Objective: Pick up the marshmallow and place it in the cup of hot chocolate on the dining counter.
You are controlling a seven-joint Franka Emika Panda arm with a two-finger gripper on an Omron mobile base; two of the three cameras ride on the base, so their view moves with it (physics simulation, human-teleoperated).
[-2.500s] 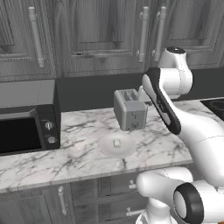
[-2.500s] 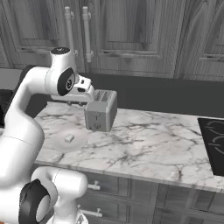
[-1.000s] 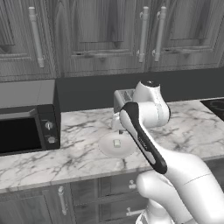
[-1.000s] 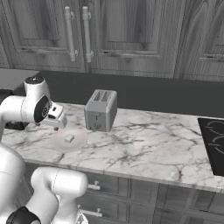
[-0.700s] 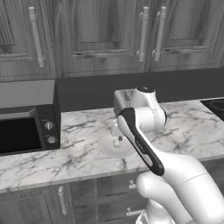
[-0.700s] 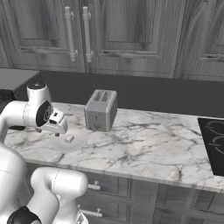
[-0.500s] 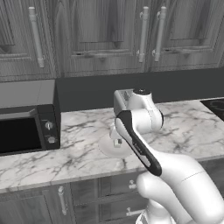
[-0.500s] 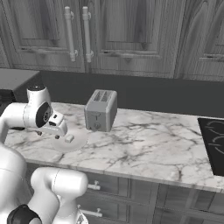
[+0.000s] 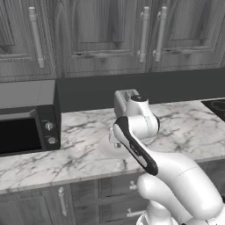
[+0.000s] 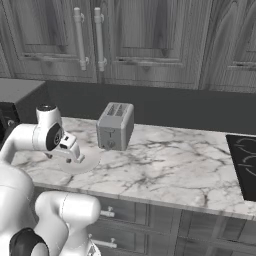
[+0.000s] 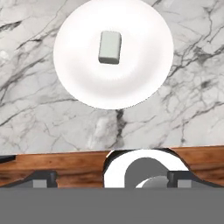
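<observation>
The marshmallow (image 11: 109, 47), a small pale block, lies near the middle of a round white plate (image 11: 144, 74) in the hand view. My gripper (image 11: 111, 177) hangs a little above the plate, pointing down at it, open, with its two dark fingertips (image 11: 43, 177) spread wide and nothing between them. From the right base view the gripper (image 10: 77, 156) sits low over the plate (image 10: 90, 164), partly covering the marshmallow. The cup of hot chocolate and the dining counter are out of view.
A grey toaster (image 10: 115, 126) stands just behind the plate on a marble worktop (image 10: 165, 170) over dark cabinets. A black microwave (image 9: 26, 123) sits at the left, a cooktop (image 10: 245, 165) at the right. The worktop's front edge (image 11: 57, 153) is close under the hand.
The arm has folded down and swung left from near the toaster, bringing the hand low over the plate. The jaws have stayed wide apart. Plate and marshmallow have not moved.
</observation>
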